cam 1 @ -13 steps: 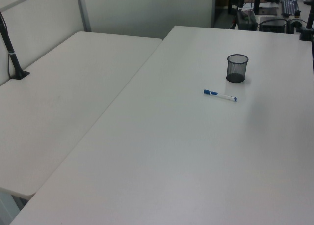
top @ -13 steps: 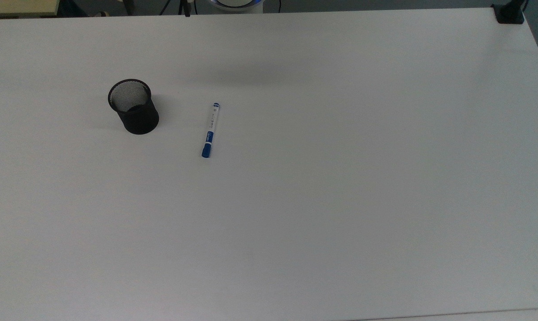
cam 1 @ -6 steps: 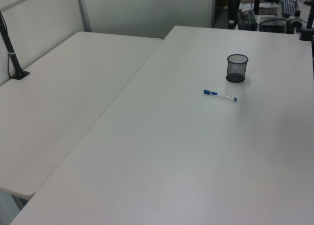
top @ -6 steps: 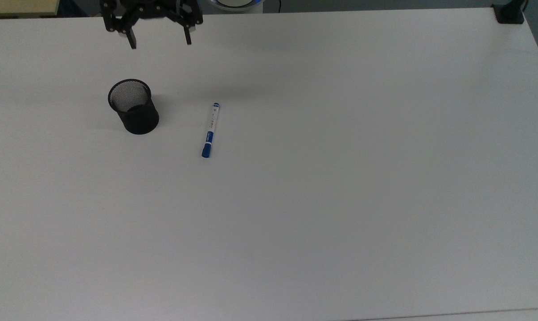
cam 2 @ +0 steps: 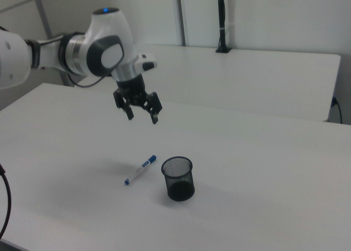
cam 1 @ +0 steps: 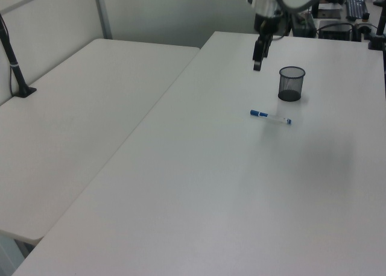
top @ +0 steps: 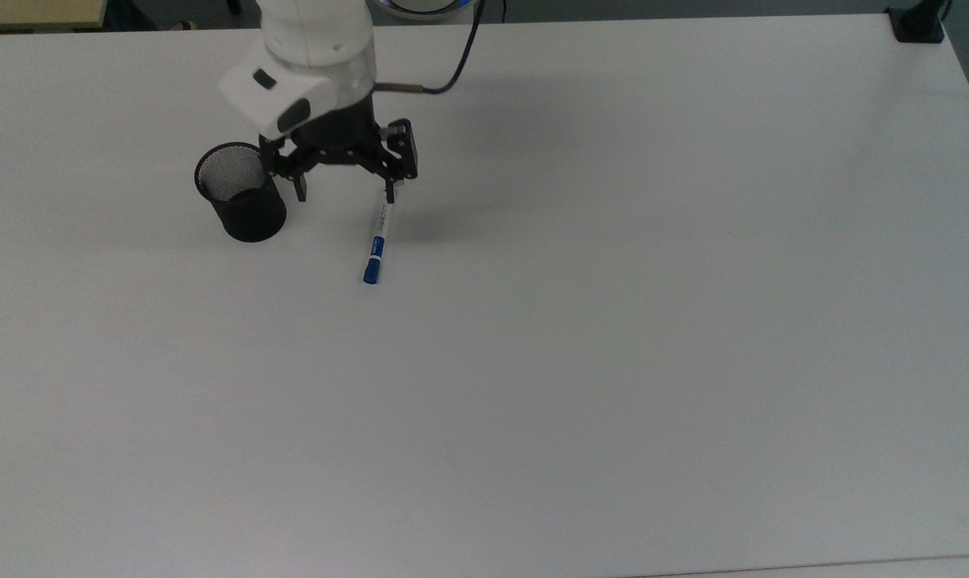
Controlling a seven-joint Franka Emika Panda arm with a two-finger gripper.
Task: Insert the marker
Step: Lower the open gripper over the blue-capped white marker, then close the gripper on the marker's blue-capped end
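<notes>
Well, the biggest thing here is the white counter (top: 612,321), a wide, plain surface, with a second white table (cam 1: 78,107) butted against it on the left view's left. Above the counter reaches the Franka arm (cam 2: 82,51), white with dark joints, a black cable (top: 460,56) trailing off its wrist in the top view.

At the arm's end hangs the black claw (cam 2: 142,113), pointing down and held well clear of the counter, as the right view makes plain. Its two fingers are spread wide apart with nothing between them. In the top view the claw (top: 344,191) sits between the cup and the marker's far end, and one fingertip overlaps that end of the marker; the right view shows that the claw is high above the marker, not touching it.

The black mesh pen cup (top: 240,193) stands upright on the counter, and nothing shows inside it but its dark bottom. In the right view the cup (cam 2: 177,177) is just to the right of the marker.

The marker (top: 377,241) lies flat on the counter near the cup but apart from it, white barrel with dark print, blue cap at the end nearer the top view's bottom edge. In the left view the marker (cam 1: 270,116) lies crosswise in front of the cup (cam 1: 291,83), cap toward the left view's left.
</notes>
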